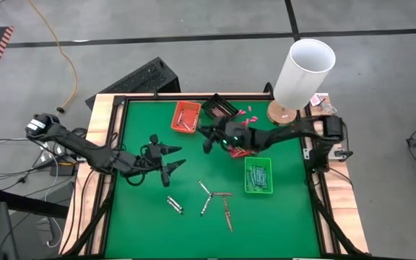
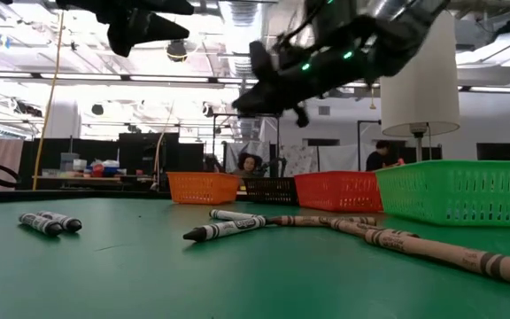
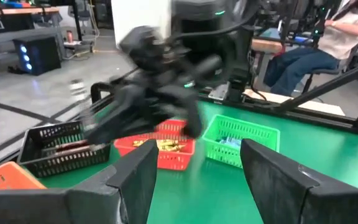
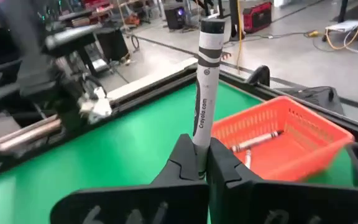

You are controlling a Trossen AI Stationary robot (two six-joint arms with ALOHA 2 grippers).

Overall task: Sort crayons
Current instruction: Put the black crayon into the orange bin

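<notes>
The right gripper is up in the air over the back of the green table, near the black basket. Its fingers are pressed together on a grey crayon, which sticks straight up between them. The left gripper hangs over the left side of the table with its fingers spread wide and nothing between them.

Four baskets sit at the back and right side. The orange basket has a few crayons in it. The red basket sits mostly under the right arm and holds yellow sticks. The green basket holds light blue ones.

Loose crayons lie on the table in front, some crossing each other, and two grey ones lie side by side to their left.

A white lamp stands at the back right corner. The floor around is grey, with a yellow cable on it. A person sits in a chair behind the table.
</notes>
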